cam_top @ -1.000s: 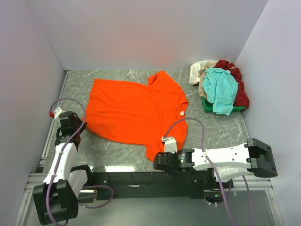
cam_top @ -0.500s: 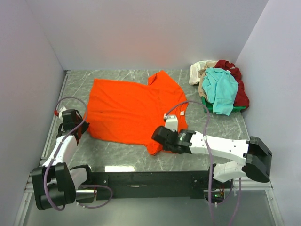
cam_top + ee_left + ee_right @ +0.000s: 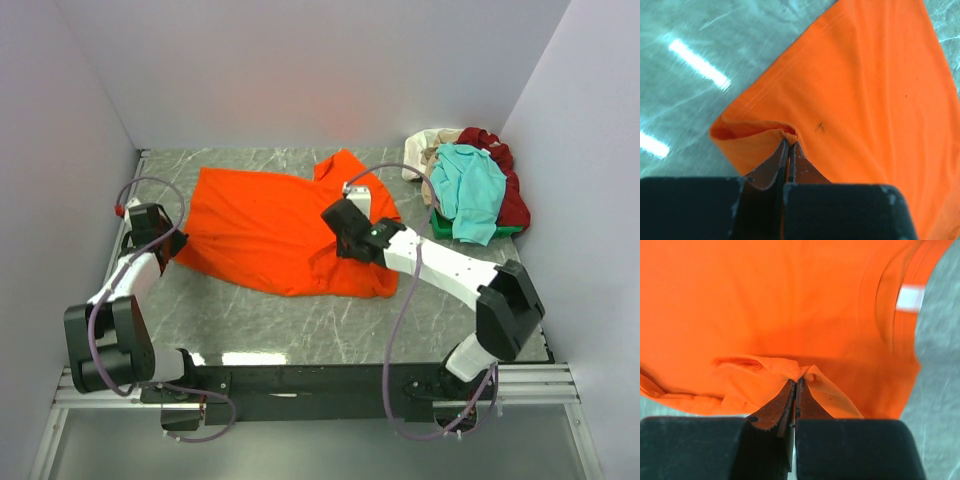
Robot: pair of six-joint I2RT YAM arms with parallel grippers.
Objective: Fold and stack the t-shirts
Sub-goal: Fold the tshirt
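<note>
A bright orange t-shirt (image 3: pixel 262 222) lies spread on the grey marble table, its near edge being folded over. My left gripper (image 3: pixel 172 243) is shut on the shirt's left bottom corner (image 3: pixel 785 131), lifted a little off the table. My right gripper (image 3: pixel 345 232) is shut on a pinch of the shirt's near right edge (image 3: pixel 799 371), carried back over the shirt body. The white neck label (image 3: pixel 910 297) shows in the right wrist view. Teal (image 3: pixel 470 190), dark red (image 3: pixel 510 180) and cream (image 3: pixel 425 150) shirts lie heaped at the back right.
The heap sits on a green tray (image 3: pixel 445 225) by the right wall. White walls close in the left, back and right. Bare marble table (image 3: pixel 300 325) lies in front of the orange shirt. A cable loops above my right arm (image 3: pixel 400 175).
My right gripper has moved from the near table edge back and up over the shirt, dragging the near hem with it. My left gripper has moved further back with its corner.
</note>
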